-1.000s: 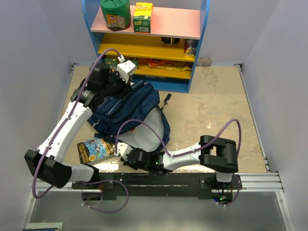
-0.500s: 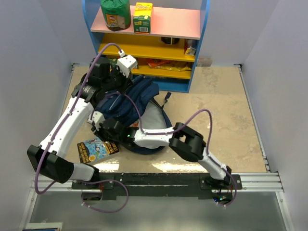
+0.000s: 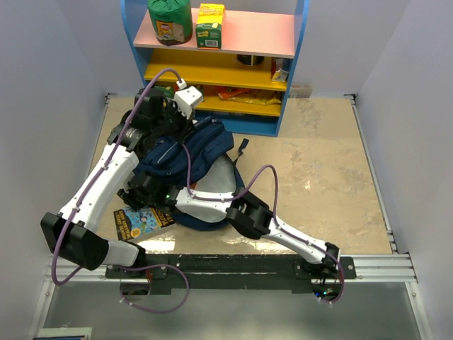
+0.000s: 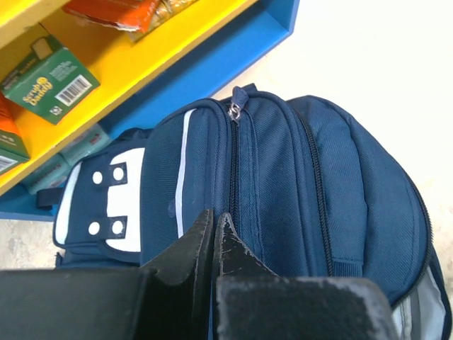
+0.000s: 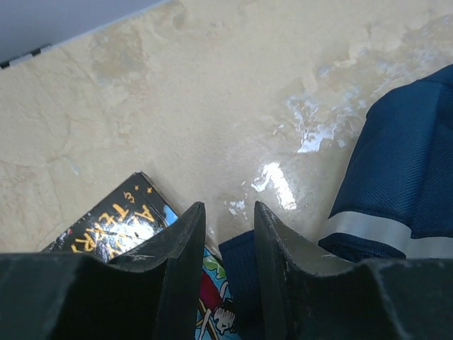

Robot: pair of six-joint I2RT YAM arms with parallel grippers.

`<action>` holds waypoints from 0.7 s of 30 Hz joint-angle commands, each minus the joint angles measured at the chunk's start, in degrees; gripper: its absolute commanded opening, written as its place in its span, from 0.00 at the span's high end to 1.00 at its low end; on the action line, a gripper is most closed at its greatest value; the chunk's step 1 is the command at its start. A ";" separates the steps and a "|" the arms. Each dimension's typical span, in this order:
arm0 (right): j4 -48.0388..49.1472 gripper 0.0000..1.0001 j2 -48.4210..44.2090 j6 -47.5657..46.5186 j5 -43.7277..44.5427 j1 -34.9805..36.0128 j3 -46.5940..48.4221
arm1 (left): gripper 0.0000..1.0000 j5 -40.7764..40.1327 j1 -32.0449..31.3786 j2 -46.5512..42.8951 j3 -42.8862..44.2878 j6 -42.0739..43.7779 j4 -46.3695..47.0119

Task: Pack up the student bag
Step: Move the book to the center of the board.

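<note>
The student bag [image 3: 202, 152], navy with a grey-white patch, lies in front of the shelf. It fills the left wrist view [image 4: 283, 170], zippers and white patch showing. My left gripper [image 3: 172, 122] sits at the bag's top end, its jaws [image 4: 214, 221] pressed together with nothing between them. My right gripper [image 3: 136, 195] reaches across the bag's near side to its left. It hangs open [image 5: 225, 225] over a colourful book [image 5: 106, 230] and a short navy strap end [image 5: 244, 265]. Nothing is gripped between its fingers. The book [image 3: 143, 221] lies flat at the bag's near left.
A blue, yellow and pink shelf unit [image 3: 219, 71] stands at the back with boxes, snack packs and a green bag on it. A green box [image 4: 48, 81] lies on its yellow shelf just beyond the bag. White walls close in the beige table [image 3: 318, 170] on both sides.
My right arm has swung from the near front of the bag to its left side above the book, and its jaws have widened. The left gripper stays shut at the bag's top.
</note>
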 commanded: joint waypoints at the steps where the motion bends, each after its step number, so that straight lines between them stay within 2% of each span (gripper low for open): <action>1: -9.16 0.62 3.65 1.27 -3.06 -0.39 2.88 | 1.00 -0.11 0.03 -1.09 0.60 1.38 10.13; 3: -12.07 0.64 3.22 0.57 -3.24 -0.39 1.57 | 1.00 -0.46 0.03 -1.09 0.95 1.46 9.17; 8: -16.92 0.68 -0.90 -1.36 -1.67 -0.39 -9.24 | 1.00 -2.40 0.03 -1.96 1.04 1.90 7.41; 12: -15.08 0.73 -6.35 -1.45 1.24 -0.21 -23.27 | 1.00 -1.87 0.03 -3.63 -0.02 1.73 6.97; 17: -15.43 0.82 -12.41 -0.75 4.75 -0.30 -34.46 | 1.00 1.11 0.03 -4.69 -0.72 1.38 4.95; 21: -12.53 0.85 -21.28 1.88 10.37 -0.30 -48.15 | 1.00 0.94 0.03 -4.43 -1.42 1.55 4.59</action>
